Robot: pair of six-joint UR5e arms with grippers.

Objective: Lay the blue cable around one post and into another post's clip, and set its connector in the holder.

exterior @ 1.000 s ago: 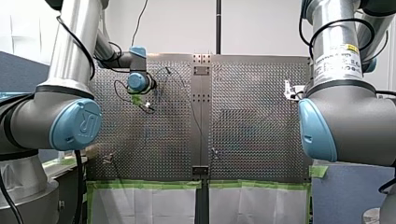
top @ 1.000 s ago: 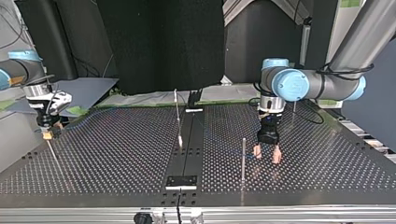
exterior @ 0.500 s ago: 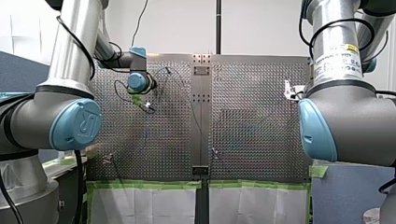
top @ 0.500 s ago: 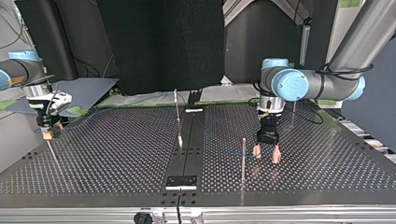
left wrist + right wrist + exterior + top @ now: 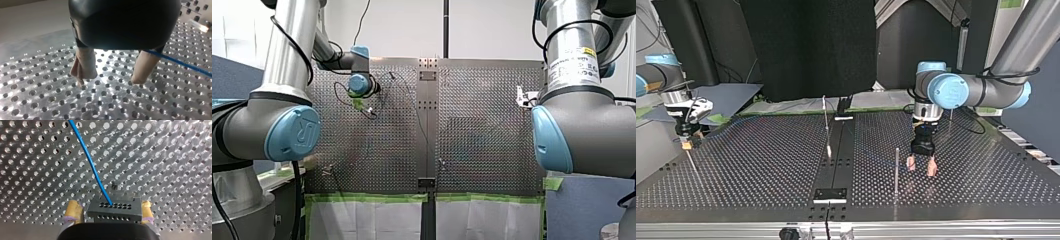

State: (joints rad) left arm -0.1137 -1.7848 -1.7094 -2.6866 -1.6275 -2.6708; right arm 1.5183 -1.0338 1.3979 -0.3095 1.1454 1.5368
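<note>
In the right wrist view the blue cable (image 5: 92, 167) runs over the perforated plate into a dark connector block (image 5: 113, 208). My right gripper (image 5: 110, 212) is closed, its yellow pads (image 5: 73, 211) on either side of the block. In the top view my right gripper (image 5: 686, 142) is at the far left. My left gripper (image 5: 921, 165) hangs open just above the plate, right of a tall post (image 5: 896, 169). Its beige pads (image 5: 83, 67) hold nothing, and the cable (image 5: 182, 63) passes beside one finger. A clip-tipped post (image 5: 826, 125) stands mid-table.
A dark centre strip (image 5: 833, 165) divides the perforated table, with a small plate (image 5: 831, 194) at its near end in the top view. Another thin post (image 5: 950, 120) stands behind my left arm. Green tape (image 5: 372, 198) edges the table in the front view.
My left arm's wrist has shifted slightly toward the top of the front view. My left gripper stays open and my right arm has not moved.
</note>
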